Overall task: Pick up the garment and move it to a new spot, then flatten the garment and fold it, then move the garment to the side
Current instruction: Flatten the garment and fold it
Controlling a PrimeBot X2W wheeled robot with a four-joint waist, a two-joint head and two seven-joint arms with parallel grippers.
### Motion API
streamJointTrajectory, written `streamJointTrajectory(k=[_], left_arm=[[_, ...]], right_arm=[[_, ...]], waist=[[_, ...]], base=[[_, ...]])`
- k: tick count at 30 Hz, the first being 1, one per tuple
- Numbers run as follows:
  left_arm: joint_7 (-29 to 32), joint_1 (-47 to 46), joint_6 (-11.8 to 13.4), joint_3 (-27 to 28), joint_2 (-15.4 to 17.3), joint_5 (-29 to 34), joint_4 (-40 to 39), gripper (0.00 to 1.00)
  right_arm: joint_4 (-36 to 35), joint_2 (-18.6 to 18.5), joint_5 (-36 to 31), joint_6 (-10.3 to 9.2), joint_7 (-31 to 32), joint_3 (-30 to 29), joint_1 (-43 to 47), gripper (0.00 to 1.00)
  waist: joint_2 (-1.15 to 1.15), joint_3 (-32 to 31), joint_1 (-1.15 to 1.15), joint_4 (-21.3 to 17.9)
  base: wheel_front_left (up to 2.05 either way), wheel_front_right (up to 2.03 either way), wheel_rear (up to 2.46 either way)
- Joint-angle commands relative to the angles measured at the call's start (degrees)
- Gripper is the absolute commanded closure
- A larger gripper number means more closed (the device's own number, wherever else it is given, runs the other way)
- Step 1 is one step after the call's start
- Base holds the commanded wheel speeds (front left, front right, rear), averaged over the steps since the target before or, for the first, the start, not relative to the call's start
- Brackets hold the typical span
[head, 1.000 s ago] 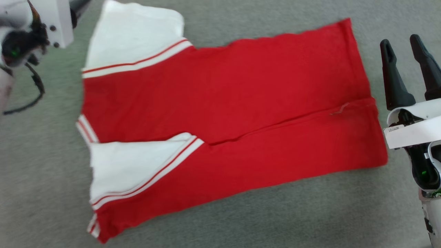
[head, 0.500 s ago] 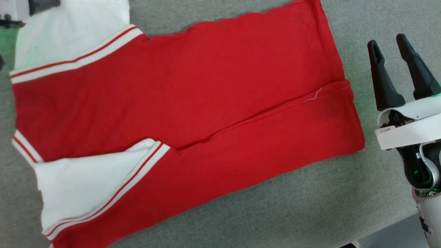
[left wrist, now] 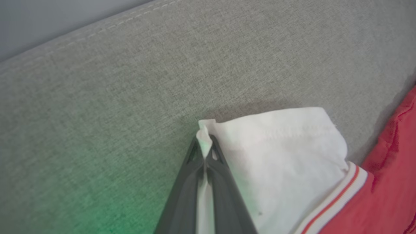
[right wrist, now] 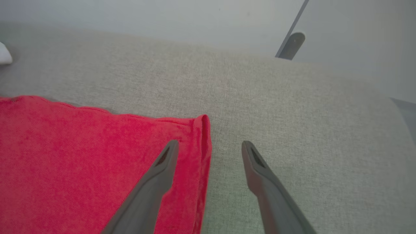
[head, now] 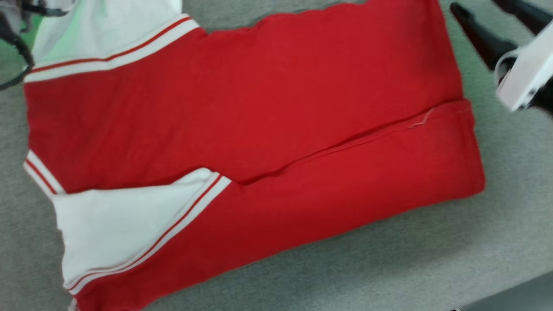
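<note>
Red jersey-style garment (head: 259, 108) w/ white sleeves & striped trim lying flat on grey woven upholstery (head: 389, 259), near long side already folded in.

Vs 1 s ago: R gripper (head: 492, 17) gone from beside near hem up to far hem corner. Head cam panned too, so garment's shift in frame not real.

R gripper (right wrist: 210, 146) wide open, empty, straddling hem edge. L gripper (left wrist: 204, 151) pinched tight on white sleeve corner.

Prob. setting up far-side fold; R grab not yet made.

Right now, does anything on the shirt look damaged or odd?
Yes: a loose pale thread sticks out at the hem of the shirt, near its right end in the head view. It looks like a frayed stitch.
</note>
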Motion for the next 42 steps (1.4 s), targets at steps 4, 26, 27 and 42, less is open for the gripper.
streamJointTrajectory(k=[4, 26, 27, 42], left_arm=[[-0.3, 0.8, -0.3, -3.0, -2.8, -1.3, -1.3, 1.0], [-11.9, -0.1, -0.2, -9.7, -5.0, -7.1, -5.4, 1.0], [-13.2, 0.0, -0.2, -9.6, -5.1, -7.8, -5.9, 1.0], [-28.7, 9.8, -0.2, -14.7, 5.3, -13.8, -30.3, 1.0]], right_arm=[[5.0, -2.3, 4.5, -0.06, 12.0, 3.8, -8.3, 0.0], [17.2, -4.9, 11.8, 0.05, 16.9, 16.7, -15.4, 1.0], [17.1, -5.5, 12.0, 0.05, 16.1, 16.7, -15.5, 1.0], [3.4, -18.8, 19.3, -0.02, 10.6, 18.1, -1.5, 1.0]], waist=[[0.0, 2.6, 0.0, 4.1], [0.0, -1.7, 0.0, 10.0], [0.0, -2.6, 0.0, 10.4], [0.0, -16.0, 0.0, 16.0]], base=[[0.0, 0.0, 0.0], [0.0, 0.0, 0.0], [0.0, 0.0, 0.0], [0.0, 0.0, 0.0]])
